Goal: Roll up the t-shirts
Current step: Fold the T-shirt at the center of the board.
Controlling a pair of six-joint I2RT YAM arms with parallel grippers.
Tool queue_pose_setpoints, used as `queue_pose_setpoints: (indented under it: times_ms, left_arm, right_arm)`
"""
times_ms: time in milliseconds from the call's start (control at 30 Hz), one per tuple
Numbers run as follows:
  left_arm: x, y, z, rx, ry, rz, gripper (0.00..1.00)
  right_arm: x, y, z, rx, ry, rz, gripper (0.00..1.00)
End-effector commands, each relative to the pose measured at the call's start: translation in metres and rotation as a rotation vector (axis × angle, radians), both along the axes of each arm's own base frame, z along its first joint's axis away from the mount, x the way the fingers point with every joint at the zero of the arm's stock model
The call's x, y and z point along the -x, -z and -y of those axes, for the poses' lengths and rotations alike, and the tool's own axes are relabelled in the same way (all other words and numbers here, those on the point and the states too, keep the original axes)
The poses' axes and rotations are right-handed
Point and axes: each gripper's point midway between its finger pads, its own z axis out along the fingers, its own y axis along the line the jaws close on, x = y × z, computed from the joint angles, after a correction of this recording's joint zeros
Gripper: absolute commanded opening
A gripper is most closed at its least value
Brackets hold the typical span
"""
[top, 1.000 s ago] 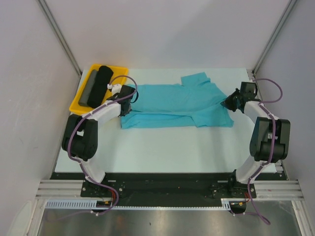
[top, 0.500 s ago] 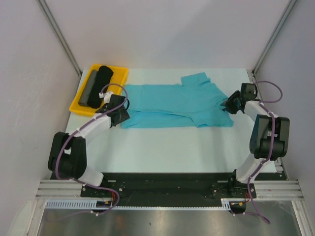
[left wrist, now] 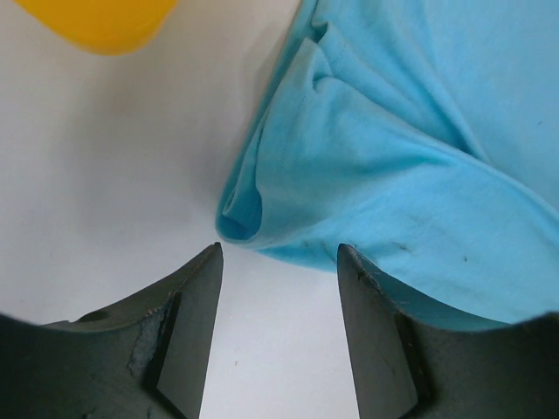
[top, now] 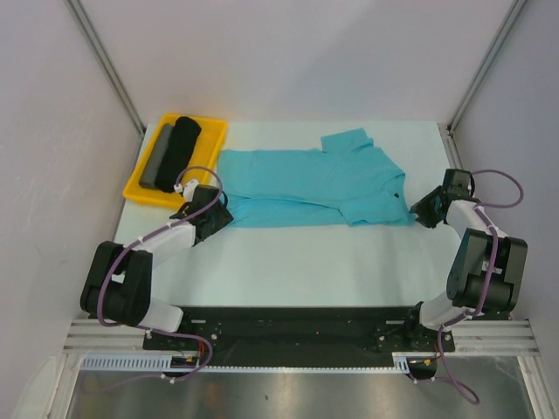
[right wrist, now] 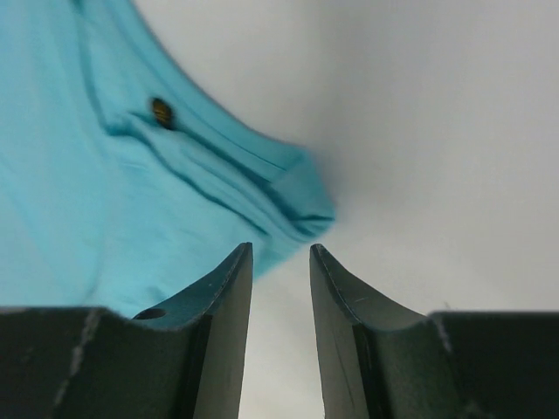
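Note:
The teal t-shirt (top: 314,182) lies spread across the white table, folded lengthwise, with one sleeve pointing to the back. My left gripper (top: 220,215) sits just off the shirt's near left corner. In the left wrist view the left gripper (left wrist: 279,253) is open with bare table between its fingers, and the curled shirt corner (left wrist: 253,205) lies just ahead. My right gripper (top: 425,209) stands off the shirt's right end. In the right wrist view the right gripper (right wrist: 279,251) is open and empty, with the collar edge and a small dark tag (right wrist: 161,112) of the t-shirt (right wrist: 96,192) in front.
A yellow tray (top: 137,188) stands at the back left, holding a black fabric roll (top: 182,144) and a thinner grey roll (top: 157,157). Its corner (left wrist: 96,22) shows in the left wrist view. Grey walls and metal posts close in the table's sides.
Both grippers were shut on the shirt's ends a second ago. They have opened, let go and drawn back toward the near side, leaving the shirt lying flat.

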Motion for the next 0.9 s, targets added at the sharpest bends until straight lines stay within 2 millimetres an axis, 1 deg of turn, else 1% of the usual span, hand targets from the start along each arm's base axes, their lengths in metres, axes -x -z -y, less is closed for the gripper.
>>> queue_pose_setpoints:
  times_ms: [0, 100, 167, 300, 400, 533, 633, 800, 833, 867]
  left_arm:
    - [-0.013, -0.01, 0.003, 0.056, -0.039, 0.077, 0.6]
    - [-0.011, -0.005, -0.002, 0.045, -0.054, 0.069, 0.6]
    - [-0.011, -0.003, -0.004, 0.049, -0.056, 0.068, 0.6]
    - [-0.009, 0.003, -0.006, 0.045, -0.062, 0.054, 0.61]
    - [-0.01, 0.004, -0.01, 0.038, -0.072, 0.058, 0.61]
    - [-0.014, 0.009, -0.013, 0.035, -0.074, 0.053, 0.61]
    - [-0.014, 0.014, -0.015, 0.024, -0.077, 0.038, 0.61]
    - [-0.015, 0.021, -0.018, 0.006, -0.088, 0.024, 0.59]
    - [-0.018, 0.02, -0.018, 0.003, -0.084, 0.028, 0.59]
    - [-0.018, 0.023, -0.019, -0.005, -0.082, 0.02, 0.56]
  right_arm:
    - [0.024, 0.012, 0.006, 0.022, 0.016, -0.037, 0.37]
    - [0.031, 0.021, 0.003, 0.009, 0.016, -0.048, 0.37]
    - [0.032, 0.024, 0.002, 0.008, 0.019, -0.045, 0.37]
    - [0.027, 0.03, 0.0, -0.009, 0.012, -0.04, 0.37]
    - [0.023, 0.036, 0.001, -0.017, 0.02, -0.043, 0.37]
    - [0.013, 0.036, -0.001, -0.02, 0.023, -0.01, 0.37]
    - [0.009, 0.039, -0.003, -0.025, 0.02, -0.005, 0.37]
    - [0.008, 0.046, -0.002, -0.013, 0.013, -0.015, 0.31]
    - [0.007, 0.046, -0.001, -0.002, 0.013, -0.014, 0.31]
    - [0.006, 0.046, 0.0, 0.003, 0.013, -0.012, 0.3]
